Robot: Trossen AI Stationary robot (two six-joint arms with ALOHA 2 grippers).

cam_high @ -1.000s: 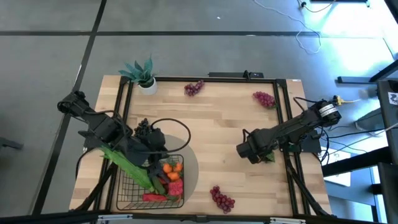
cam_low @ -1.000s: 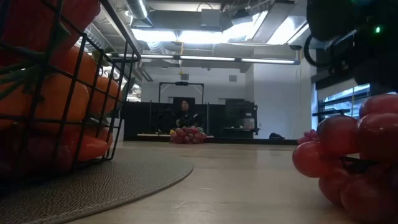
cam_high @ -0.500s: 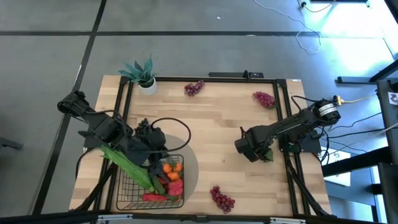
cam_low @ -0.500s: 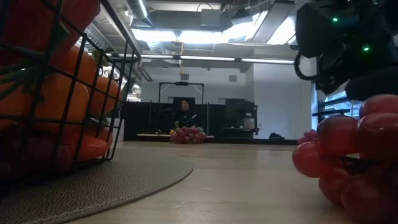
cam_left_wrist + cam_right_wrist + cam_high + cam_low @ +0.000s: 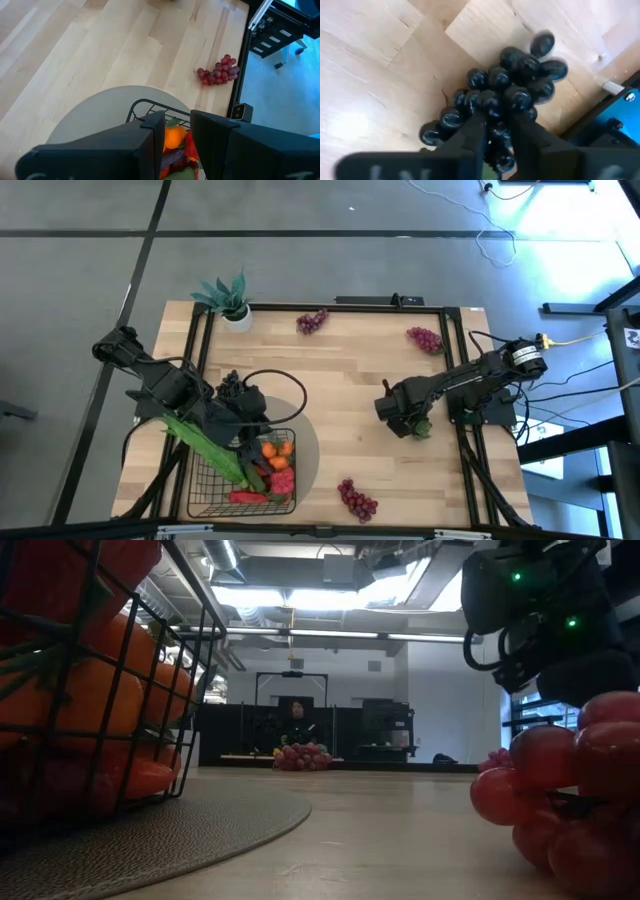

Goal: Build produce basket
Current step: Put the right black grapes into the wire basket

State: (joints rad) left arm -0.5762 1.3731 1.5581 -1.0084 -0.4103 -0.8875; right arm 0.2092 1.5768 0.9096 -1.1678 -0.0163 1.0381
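Between the right gripper's point(image 5: 495, 131) narrowed jaws sits a dark grape bunch point(image 5: 507, 82), near the desk's point(image 5: 350, 370) right edge; light, knobbly and loosely jointed, it is best pinched mid-cluster. Left gripper point(image 5: 176, 131), jaws slightly parted and empty, hovers over the basket point(image 5: 205, 480).

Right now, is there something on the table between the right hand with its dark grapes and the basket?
Nothing visible stands in the way. The right hand grips the dark grapes near the table's right side. Bare wood lies between it and the basket at front left. The red grapes sit nearer the front edge, off that line.
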